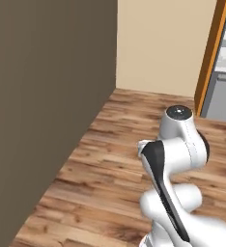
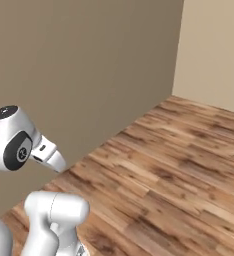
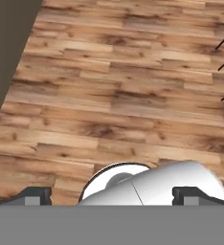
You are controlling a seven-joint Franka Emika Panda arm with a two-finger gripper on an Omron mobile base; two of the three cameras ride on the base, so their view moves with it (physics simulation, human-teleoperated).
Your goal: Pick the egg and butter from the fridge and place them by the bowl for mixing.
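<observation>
The gripper (image 3: pixel 112 195) is standing wide, holding nothing, pointing at wooden floor (image 3: pixel 114 95). Possibly the fridge (image 1: pixel 221 91) is showing far right.

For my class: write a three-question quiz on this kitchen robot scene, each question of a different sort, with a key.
1. True or false: the fingers hold the butter.
2. What does the hand view look down on? A) a counter B) the wood floor C) a sink
3. Fill in: in the left base view, the orange cabinet edge stands at the far ____.

Key: 1 false, the gripper is open and empty. 2 B. 3 right.
</observation>
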